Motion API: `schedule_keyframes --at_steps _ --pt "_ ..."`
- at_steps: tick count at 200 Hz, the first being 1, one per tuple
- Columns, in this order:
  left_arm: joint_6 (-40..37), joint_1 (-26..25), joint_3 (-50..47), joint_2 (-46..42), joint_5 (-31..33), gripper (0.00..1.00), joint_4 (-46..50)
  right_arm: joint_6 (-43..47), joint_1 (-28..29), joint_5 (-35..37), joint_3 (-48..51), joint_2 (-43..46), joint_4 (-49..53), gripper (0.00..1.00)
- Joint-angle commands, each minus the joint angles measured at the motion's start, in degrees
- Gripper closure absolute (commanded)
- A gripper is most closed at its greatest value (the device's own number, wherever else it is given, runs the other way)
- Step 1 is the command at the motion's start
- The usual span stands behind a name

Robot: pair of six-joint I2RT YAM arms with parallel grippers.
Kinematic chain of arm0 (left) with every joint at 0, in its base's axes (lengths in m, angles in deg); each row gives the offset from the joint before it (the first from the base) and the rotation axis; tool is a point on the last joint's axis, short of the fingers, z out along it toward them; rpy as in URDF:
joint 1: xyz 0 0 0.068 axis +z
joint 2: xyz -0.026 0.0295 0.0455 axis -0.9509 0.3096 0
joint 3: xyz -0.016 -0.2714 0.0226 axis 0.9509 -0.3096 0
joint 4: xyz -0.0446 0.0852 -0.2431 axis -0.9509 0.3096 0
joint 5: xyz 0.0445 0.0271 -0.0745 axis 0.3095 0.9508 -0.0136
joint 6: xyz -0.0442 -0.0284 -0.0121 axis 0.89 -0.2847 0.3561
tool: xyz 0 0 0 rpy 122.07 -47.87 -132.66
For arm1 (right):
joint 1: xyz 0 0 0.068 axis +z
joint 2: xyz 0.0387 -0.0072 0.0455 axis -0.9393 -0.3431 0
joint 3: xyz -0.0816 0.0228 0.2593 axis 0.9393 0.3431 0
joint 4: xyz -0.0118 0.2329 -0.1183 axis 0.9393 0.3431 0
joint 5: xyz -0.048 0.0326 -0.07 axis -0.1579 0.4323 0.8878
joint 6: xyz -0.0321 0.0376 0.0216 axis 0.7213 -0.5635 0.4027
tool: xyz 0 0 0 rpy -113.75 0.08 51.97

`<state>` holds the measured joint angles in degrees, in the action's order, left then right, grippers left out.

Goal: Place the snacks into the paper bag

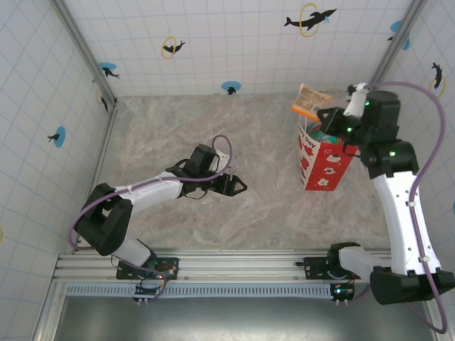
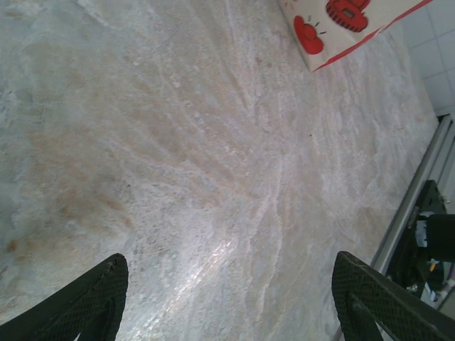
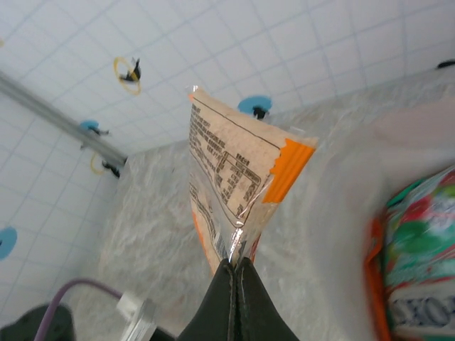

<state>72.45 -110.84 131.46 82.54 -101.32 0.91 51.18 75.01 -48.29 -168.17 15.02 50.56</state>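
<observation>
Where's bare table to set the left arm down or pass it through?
Bare table lies between the left claw and the bag, and across the back up to the rear wall. The near strip in front of the bag is free too. Crowded at the bag: the right claw holds a packet just above it.

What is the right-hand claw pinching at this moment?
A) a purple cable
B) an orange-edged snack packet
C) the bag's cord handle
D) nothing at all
B: the right gripper is shut on the bottom edge of the orange-edged snack packet, holding it up near the paper bag.
</observation>
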Motion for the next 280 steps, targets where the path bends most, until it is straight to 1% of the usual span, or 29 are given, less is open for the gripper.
schedule_keyframes --at_steps 1,28,45,55,72,129,186,239,259,269,272,280 --pt "-1.92 0.38 2.37 -2.27 -2.0 0.24 -0.39 2.24 -6.78 -10.22 -4.59 -1.36 0.28 1.0" --pt "-2.73 0.38 3.0 -2.27 -1.87 0.24 0.11 2.29 -14.28 -13.33 -5.11 -2.9 -0.4 1.0" --pt "-2.82 0.38 3.11 -2.19 -1.96 0.24 0.14 3.45 -16.58 -12.5 -4.57 -3.78 1.11 1.0" --pt "-2.91 0.38 3.1 -2.16 -2.0 0.24 0.01 4.52 -16.75 -10.68 -3.88 -4.02 2.67 1.0" --pt "-2.91 0.38 3.1 -2.04 -2.07 0.24 -0.18 5.05 -17.03 -9.57 -1.47 -3.82 2.73 1.0" --pt "-3.0 0.38 3.36 -1.36 -2.35 0.25 -0.21 5.99 -16.96 -8.97 3.87 -5.22 3.52 1.0" --pt "-2.92 0.38 3.64 -1.31 -2.44 0.25 -0.13 6.32 -15.64 -9.5 5.82 -7.51 2.81 1.0" --pt "-2.91 0.38 3.89 -1.53 -2.39 0.26 0.05 7.17 -14.22 -6.12 5.75 -8.77 3.78 1.0" --pt "-3.09 0.38 4.09 -1.74 -2.31 0.26 0.14 7.91 -14.26 -4.05 5.36 -8.85 4.97 0.95" --pt "-3.17 0.38 4.37 -1.77 -2.36 0.26 0.23 8.32 -14.31 -3.18 4.81 -9.01 6.11 0.88" --pt "-3.17 0.38 4.46 -1.75 -2.36 0.26 0.38 8.52 -14.31 -1.29 4.49 -9.07 6.55 0.85" --pt "-3.26 0.38 4.85 -1.83 -2.35 0.26 0.63 9.01 -14.31 0.37 3.34 -9.36 7.98 0.79"
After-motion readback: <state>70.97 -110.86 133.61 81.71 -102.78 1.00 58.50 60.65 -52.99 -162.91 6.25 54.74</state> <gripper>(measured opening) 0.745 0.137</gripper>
